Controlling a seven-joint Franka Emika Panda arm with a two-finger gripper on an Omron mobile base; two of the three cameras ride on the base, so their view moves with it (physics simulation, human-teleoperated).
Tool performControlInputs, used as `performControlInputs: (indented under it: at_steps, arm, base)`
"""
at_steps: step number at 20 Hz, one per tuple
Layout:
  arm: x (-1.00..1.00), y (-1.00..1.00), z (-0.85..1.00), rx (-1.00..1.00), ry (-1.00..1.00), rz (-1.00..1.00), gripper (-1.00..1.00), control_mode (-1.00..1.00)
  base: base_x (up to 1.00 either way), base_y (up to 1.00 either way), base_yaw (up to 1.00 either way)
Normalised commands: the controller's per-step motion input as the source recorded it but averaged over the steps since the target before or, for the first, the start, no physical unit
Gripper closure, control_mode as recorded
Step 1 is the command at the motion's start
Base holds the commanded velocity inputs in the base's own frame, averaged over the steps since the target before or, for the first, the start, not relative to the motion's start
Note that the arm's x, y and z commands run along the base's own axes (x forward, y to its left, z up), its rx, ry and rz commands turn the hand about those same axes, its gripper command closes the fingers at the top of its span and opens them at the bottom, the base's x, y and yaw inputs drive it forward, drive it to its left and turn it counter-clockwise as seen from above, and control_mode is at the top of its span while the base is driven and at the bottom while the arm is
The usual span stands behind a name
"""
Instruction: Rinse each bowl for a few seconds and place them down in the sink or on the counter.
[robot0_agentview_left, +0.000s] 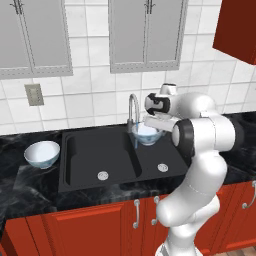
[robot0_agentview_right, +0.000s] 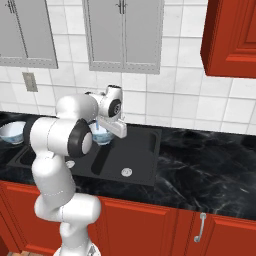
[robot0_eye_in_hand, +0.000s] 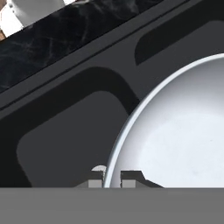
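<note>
Left base view puts the white arm's two-finger gripper (robot0_agentview_left: 150, 121) just right of centre, holding a round, deep, glossy white bowl tinged pale blue (robot0_agentview_left: 147, 134) beneath the spout of the curved silver faucet (robot0_agentview_left: 132, 111), above the right basin of the black rectangular double-basin sink (robot0_agentview_left: 80, 160). A thin blue stream appears to run down at the bowl's left edge. In the hand view, the two dark fingertips at the bottom centre straddle the bowl's thin rim, one inside and one outside, so the jaws are clenched on the rim alone. That narrow pinch is the main risk: water filling the bowl adds weight away from the fingers, and the glossy rim could pivot or slide out, dropping the bowl into the basin. Tilting too far while moving off could also spill onto the glossy black marble-veined counter (robot0_agentview_left: 20, 182). A second white bowl (robot0_agentview_left: 42, 153) sits upright on that counter at the left of the frame, beside the sink.
</note>
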Motion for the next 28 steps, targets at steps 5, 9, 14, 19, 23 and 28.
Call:
performControlInputs:
  at_steps: [5,9,14,19,23,28]
  arm:
    - [0.36,0.0,-0.2,0.04,-0.06,0.07,1.0,-1.0]
    - [0.17,-0.03,-0.09,0.03,-0.08,0.07,1.0,-1.0]
    - [-0.03,-0.23,0.24,-0.02,-0.1,0.06,1.0,-1.0]
    - [-0.01,-0.28,0.35,-0.08,-0.01,0.0,1.0,-1.0]
    - [-0.15,-0.56,0.14,-0.04,0.0,0.0,1.0,-1.0]
    - [-0.31,-0.77,0.0,0.0,0.0,-0.05,1.0,-1.0]
  base:
    - [0.0,0.0,0.0]
    - [0.0,0.0,0.0]
    - [0.0,0.0,0.0]
    - [0.0,0.0,0.0]
    - [0.0,0.0,0.0]
    - [0.0,0.0,0.0]
